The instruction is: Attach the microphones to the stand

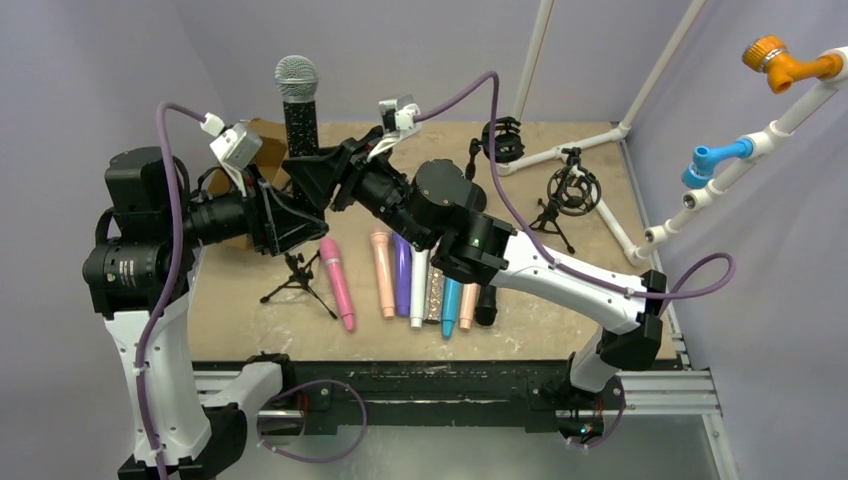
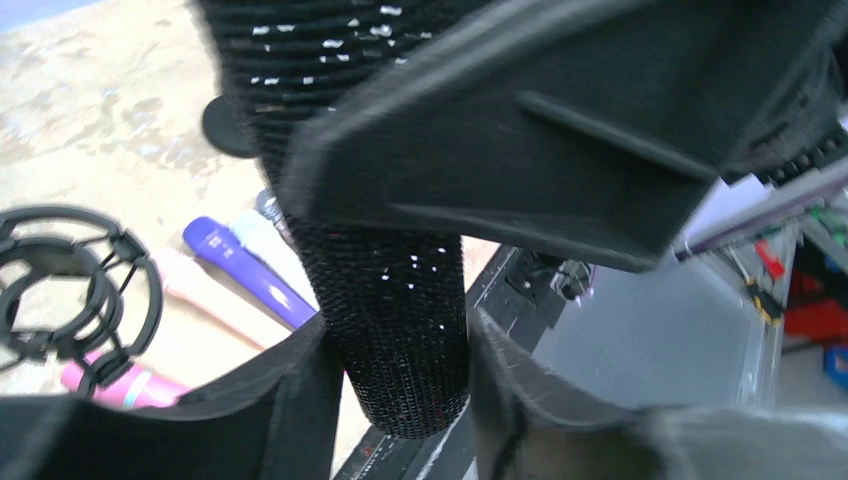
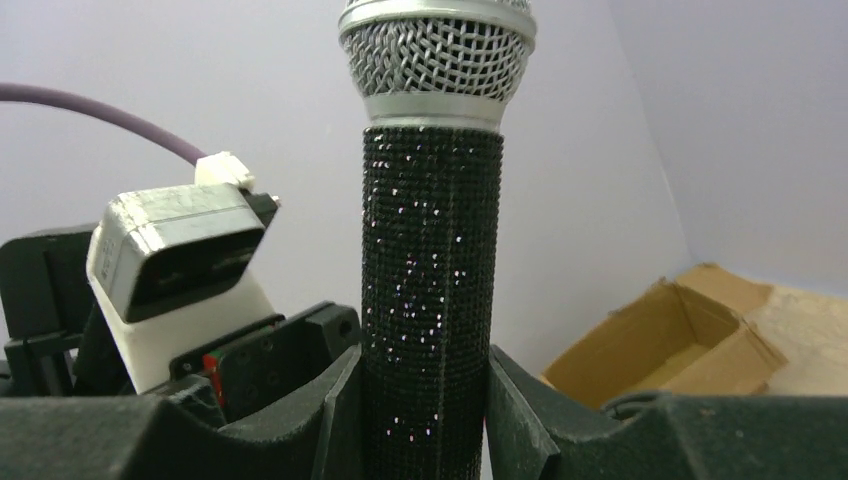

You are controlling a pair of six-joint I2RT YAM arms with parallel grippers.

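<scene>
Bare tabletop (image 1: 575, 300) right of the microphone row (image 1: 420, 285); a tripod stand (image 1: 570, 195) blocks farther back.

black microphone (image 2: 392, 290) between left pincer (image 2: 400, 345) fingers, touching both | purple microphone (image 2: 250, 275), pink microphone (image 2: 160, 390) lying on table (image 2: 100, 120)

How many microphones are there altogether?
9. A black glitter microphone is held upright in the right gripper. Eight lie in a row on the table: pink, peach, purple, white, silver glitter, teal, a second peach, black. The right arm may hide others.
</scene>
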